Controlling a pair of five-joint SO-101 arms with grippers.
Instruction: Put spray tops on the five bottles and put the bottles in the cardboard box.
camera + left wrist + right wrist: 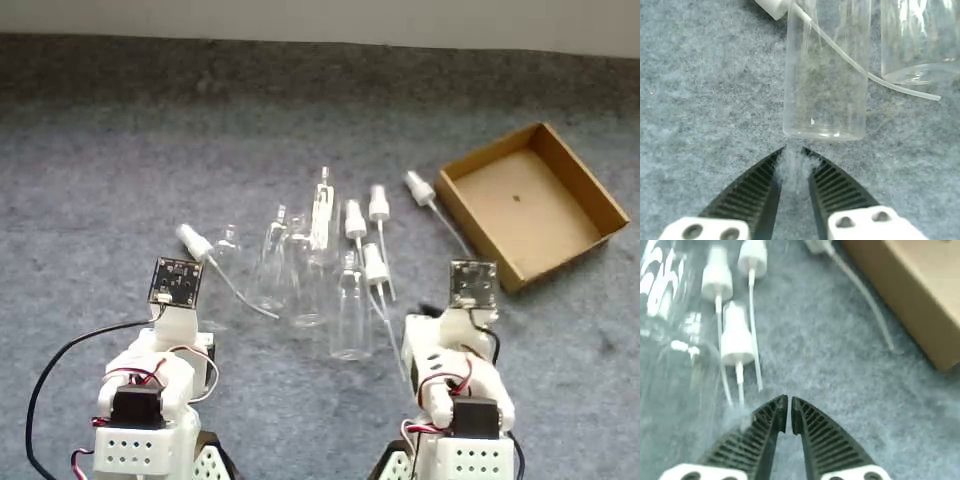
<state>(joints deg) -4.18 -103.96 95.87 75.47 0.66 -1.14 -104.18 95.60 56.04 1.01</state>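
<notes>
Currently both arms are sitting low at the near edge of the table (110, 140), neither carrying anything. The left gripper (794, 150) is showing its fingers nearly together on nothing, just short of the base of a clear bottle (825, 75) lying on its side, with a dip tube (900, 86) crossing it. The right gripper (789, 402) is resting tip to tip, also empty, near loose spray tops (736, 337). The bottles (305, 265) and tops are lying jumbled mid-table, apparently laid out as supply, none joined yet. The cardboard box (475, 232) is sitting on the right arm's side, holding no bottles, probably placed for short drop-offs. Clear plastic is making the bottle outlines and their count hard to settle.
</notes>
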